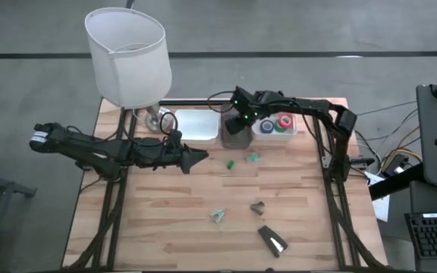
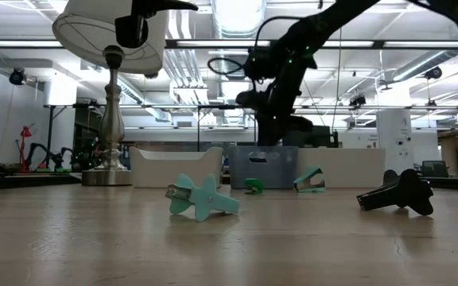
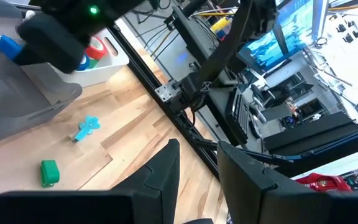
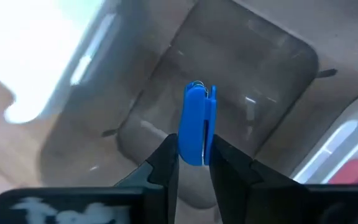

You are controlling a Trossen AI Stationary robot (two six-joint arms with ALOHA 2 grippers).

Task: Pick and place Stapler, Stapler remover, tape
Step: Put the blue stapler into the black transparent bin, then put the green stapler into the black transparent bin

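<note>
Blue mini stapler clenched in right tool over grey bin; left tool released, mid-tabletop.

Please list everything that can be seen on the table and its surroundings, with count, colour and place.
Black stapler with silver strip: one, near front edge.
Tape rolls: blue, green, red, in white tray at back right.
Grey bin: one, back centre.
White tray: one, left of the grey bin.
Staple removers: pale green, dark, teal; mini stapler: green, mid-table.
Lamp: one, white shade, back left.
Blue mini stapler: one, held above the bin.
Right gripper: shut on it.
Left gripper: open, mid-table.
</note>
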